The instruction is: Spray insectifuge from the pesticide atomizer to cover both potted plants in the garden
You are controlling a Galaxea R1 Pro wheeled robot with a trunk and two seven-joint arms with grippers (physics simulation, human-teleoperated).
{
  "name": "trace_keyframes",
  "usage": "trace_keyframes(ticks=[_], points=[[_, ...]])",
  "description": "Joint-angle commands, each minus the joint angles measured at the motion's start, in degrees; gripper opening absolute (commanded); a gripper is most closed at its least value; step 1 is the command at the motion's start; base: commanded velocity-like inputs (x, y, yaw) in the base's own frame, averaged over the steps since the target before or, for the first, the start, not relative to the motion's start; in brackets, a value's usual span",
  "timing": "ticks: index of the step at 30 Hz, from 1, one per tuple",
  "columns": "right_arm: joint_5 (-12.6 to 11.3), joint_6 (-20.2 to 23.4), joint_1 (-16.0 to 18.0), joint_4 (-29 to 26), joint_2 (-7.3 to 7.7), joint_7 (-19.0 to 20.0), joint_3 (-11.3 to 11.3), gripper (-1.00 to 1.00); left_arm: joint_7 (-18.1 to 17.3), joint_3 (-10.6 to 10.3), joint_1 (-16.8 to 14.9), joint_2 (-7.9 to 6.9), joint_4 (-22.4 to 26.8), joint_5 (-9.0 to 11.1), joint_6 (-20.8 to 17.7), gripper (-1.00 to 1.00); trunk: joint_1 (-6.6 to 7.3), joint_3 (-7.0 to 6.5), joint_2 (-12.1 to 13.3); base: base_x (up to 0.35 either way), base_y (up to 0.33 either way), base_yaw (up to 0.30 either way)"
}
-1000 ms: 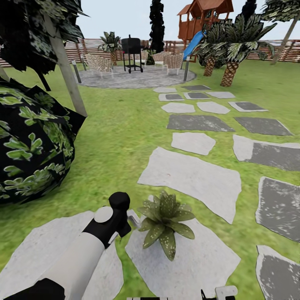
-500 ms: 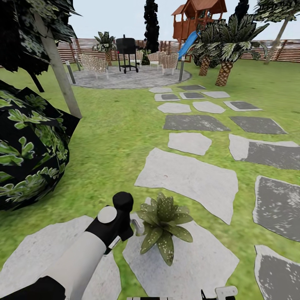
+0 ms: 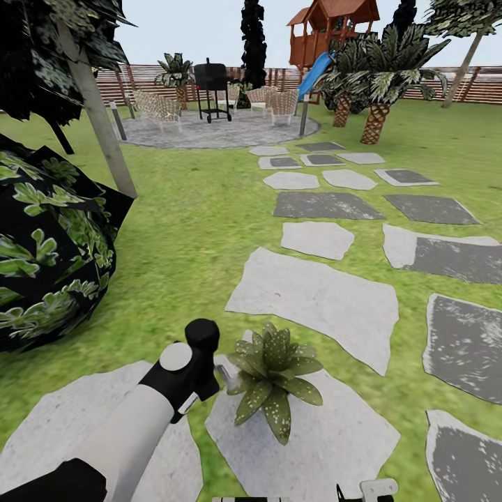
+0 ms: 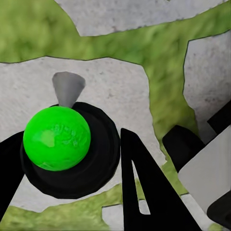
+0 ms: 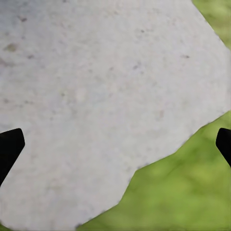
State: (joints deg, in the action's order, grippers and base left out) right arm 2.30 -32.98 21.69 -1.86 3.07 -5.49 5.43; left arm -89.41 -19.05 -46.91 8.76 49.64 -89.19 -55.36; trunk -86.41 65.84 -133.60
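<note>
Bright, even daylight, no cast shadows; wrist views soft, textures coarsely blurred

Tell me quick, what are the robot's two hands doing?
Left gripper: closed on the black-topped pesticide atomizer with the bright green ball.
Right gripper: open, holding nothing, above the pale grey stepping stone.

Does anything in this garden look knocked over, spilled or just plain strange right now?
Nothing looks knocked over or spilled. The small potted plant sits upright on a pale stepping stone, leaves whole, beside the robot's left arm. One curiosity: the left wrist view shows a bright green ball on a black round base, between the left gripper's dark fingers; what it is stays unclear.
</note>
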Motion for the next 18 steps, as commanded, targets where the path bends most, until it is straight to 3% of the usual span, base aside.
trace_keyframes(ticks=[1, 5, 13, 18], points=[[0.3, -0.1, 0.0, 0.0, 0.0, -0.6, 0.5, 1.0, -0.6, 0.1, 0.0, -0.22, 0.1, -0.5, -0.6, -1.0, 0.01, 0.04, 0.0, 0.0, 0.0, 0.0], [0.3, -0.1, 0.0, 0.0, 0.0, -0.6, 0.5, 1.0, -0.6, 0.2, -0.3, -0.13, 0.3, -0.6, -1.0, -1.0, 0.01, 0.04, 0.0, 0.057, 0.073, -0.104], [0.3, -0.1, 0.0, 0.0, 0.0, -0.6, 0.5, 1.0, -0.6, 0.0, -0.4, -0.08, 0.7, -0.6, -1.1, -1.0, 0.01, 0.04, 0.0, 0.008, 0.244, -0.287], [0.3, -0.1, 0.0, 0.0, 0.0, -0.6, 0.5, 1.0, -0.6, -0.2, -0.8, 0.92, 0.9, -0.1, -1.1, -1.0, 0.01, 0.04, 0.0, -0.012, 0.028, -0.069]])
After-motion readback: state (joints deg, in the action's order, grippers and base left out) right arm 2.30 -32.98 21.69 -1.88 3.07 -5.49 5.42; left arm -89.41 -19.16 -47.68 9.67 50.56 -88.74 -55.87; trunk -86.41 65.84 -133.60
